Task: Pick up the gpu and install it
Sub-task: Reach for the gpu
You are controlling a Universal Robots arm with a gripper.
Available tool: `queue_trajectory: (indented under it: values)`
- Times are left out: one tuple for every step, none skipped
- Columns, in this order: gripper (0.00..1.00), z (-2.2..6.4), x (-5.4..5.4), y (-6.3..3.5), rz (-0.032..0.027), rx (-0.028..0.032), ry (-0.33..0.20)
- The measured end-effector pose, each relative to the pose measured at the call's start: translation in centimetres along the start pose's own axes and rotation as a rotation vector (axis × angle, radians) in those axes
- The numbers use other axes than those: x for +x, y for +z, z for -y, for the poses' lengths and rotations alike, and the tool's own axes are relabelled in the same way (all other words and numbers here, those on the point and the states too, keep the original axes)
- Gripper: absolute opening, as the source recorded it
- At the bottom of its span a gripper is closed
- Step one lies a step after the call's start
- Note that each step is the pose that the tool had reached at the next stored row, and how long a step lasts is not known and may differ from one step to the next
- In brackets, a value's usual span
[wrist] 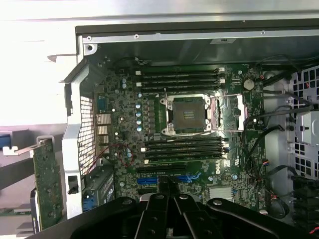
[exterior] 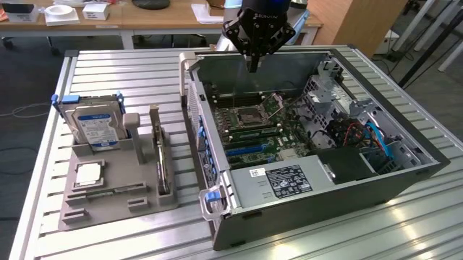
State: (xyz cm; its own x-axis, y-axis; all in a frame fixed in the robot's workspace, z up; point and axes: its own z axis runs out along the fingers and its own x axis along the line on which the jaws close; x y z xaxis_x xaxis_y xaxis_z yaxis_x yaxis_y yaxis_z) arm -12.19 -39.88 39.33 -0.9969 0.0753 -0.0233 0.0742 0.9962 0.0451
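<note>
The gpu (exterior: pixel 161 162) stands on edge in a slot of the grey holder (exterior: pixel 108 195), at the exterior view's left of the open computer case (exterior: pixel 304 211). In the wrist view the gpu (wrist: pixel 48 184) is a thin circuit card with a pale end bracket, outside the case wall. My gripper (exterior: pixel 252 67) hangs over the far part of the case, above the motherboard (exterior: pixel 253 127), well apart from the gpu. Its fingers are shut together with nothing between them. In the wrist view the gripper (wrist: pixel 167 185) points down at the blue expansion slots (wrist: pixel 172 178).
A silver hard drive (exterior: pixel 95 125) with a blue-white label stands upright in the holder's far end. A small chip (exterior: pixel 88 174) lies flat on the holder. Cables and a power supply (exterior: pixel 285 181) fill the case's near side. Desks with boxes stand behind the slatted table (exterior: pixel 108 70).
</note>
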Motion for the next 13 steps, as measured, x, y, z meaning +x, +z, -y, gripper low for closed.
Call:
queue_trajectory:
  values:
    - [0.1, 0.0, 0.0, 0.0, 0.0, 0.0, 0.0]
    - [0.1, 0.0, 0.0, 0.0, 0.0, -0.0001, 0.0]
    - [0.1, 0.0, 0.0, 0.0, 0.0, 0.0, 0.0]
    - [0.1, 0.0, 0.0, 0.0, 0.0, 0.0, 0.0]
    - [0.1, 0.01, 0.0, 0.01, 0.0002, -0.0002, 0.0]
    - [0.1, 0.02, 0.2, 0.0, 0.0002, -0.0002, 0.0]
    - [0.1, 0.04, 0.4, -0.01, 0.0004, -0.0001, 0.0]
    - [0.1, 0.08, 0.7, -0.02, 0.0009, -0.0001, 0.0]
    - [0.1, 0.13, 1.0, -0.03, 0.0019, -0.0002, 0.0]
    - [0.1, 0.21, 1.4, -0.04, 0.0031, -0.0003, 0.0]
    - [0.1, 0.3, 1.7, -0.06, 0.0041, -0.0003, 0.0]
    - [0.1, 0.4, 2.0, -0.06, 0.0054, -0.0004, 0.0]
    - [0.1, 0.52, 2.3, -0.08, 0.0066, -0.0005, -0.001]
